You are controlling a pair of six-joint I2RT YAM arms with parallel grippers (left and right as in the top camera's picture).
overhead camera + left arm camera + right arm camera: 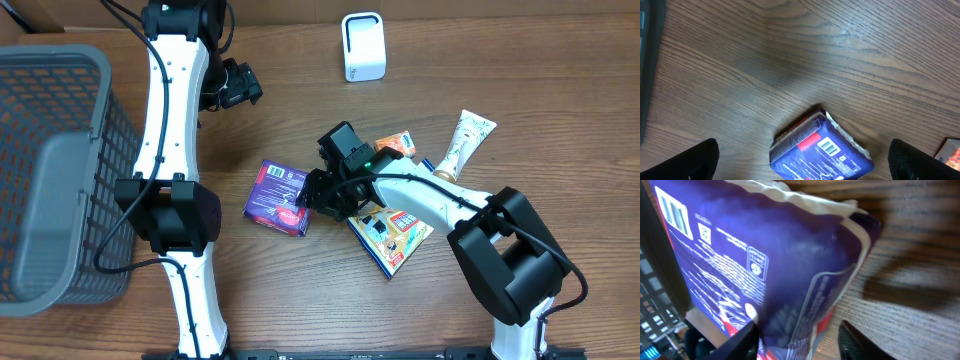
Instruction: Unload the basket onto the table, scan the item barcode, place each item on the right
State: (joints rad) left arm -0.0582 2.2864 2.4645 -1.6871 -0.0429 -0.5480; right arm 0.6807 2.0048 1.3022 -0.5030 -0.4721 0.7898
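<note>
The item, a purple packet [278, 197], lies on the wooden table at its middle. In the left wrist view the packet [822, 155] shows a white barcode [827, 146] on its upper face. My right gripper [312, 195] reaches the packet's right edge from the right. In the right wrist view the packet [765, 255] fills the frame and the gripper [799, 330] straddles its edge. One finger [747, 335] touches the wrapper, while the other [855, 340] stands apart over bare wood. My left gripper [245, 88] hangs open above the table, its fingertips [697, 160] wide apart.
A white scanner [362, 45] stands at the back centre. A grey mesh basket [50, 170] fills the left side. Right of the packet lie an orange pouch [397, 143], a cream tube [462, 145] and a flat colourful packet [393, 230].
</note>
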